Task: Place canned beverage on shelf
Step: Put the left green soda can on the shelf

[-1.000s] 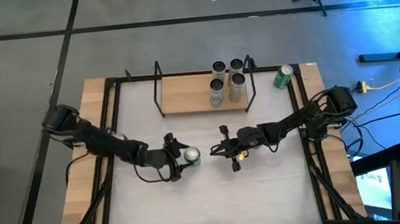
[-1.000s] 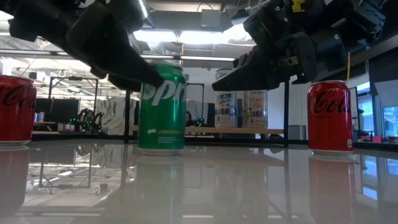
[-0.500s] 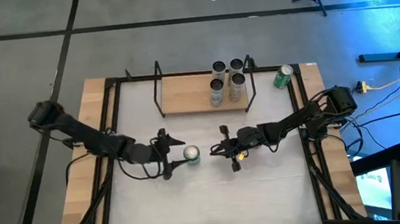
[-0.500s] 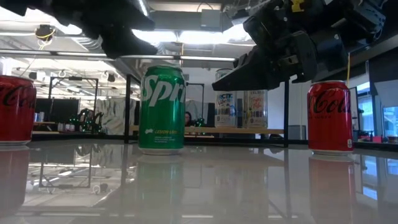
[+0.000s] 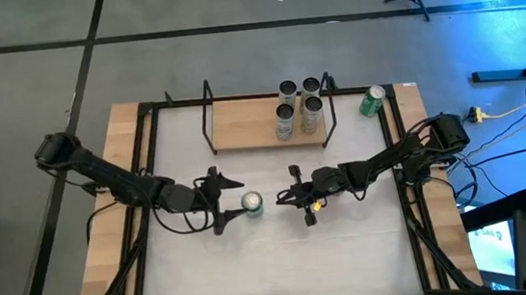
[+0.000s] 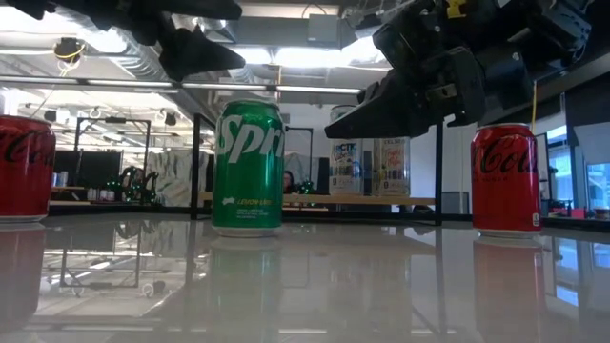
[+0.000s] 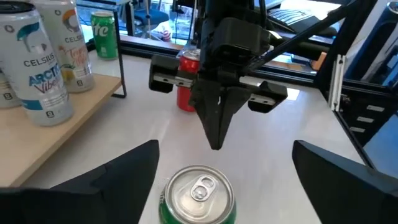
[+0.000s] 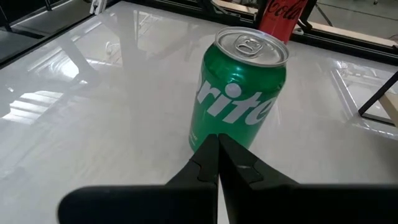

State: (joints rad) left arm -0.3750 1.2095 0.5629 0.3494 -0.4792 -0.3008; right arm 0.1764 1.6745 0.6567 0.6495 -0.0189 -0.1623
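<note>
On the left side of the white table (image 5: 351, 255), the left gripper (image 5: 225, 199) is above the surface with its two fingers spread wide and holding nothing. Just to its right stands a green soda can (image 5: 252, 204), upright on the table, free of both grippers; in the left wrist view its silver top with the pull tab shows between the two dark fingers, which do not touch it.

Right of the can, near the middle of the table, is the right gripper (image 5: 288, 197). Its jaws are pressed together into one closed point, and they grasp nothing. The tip is directed at the green can and stays a little apart from it.

Farther away, at the far side of the table, lies the shelf (image 5: 242, 125), a light wooden board with a thin black wire frame at each end. On its right part four tall silver cans (image 5: 298, 105) stand close together; the left part of the board is bare. To the right of the shelf, outside the wire frame, a second green can (image 5: 371, 101) stands upright near the far right corner.

In the low view two red cola cans are seen, one (image 6: 25, 169) at the left edge and one (image 6: 505, 178) at the right, both upright.
</note>
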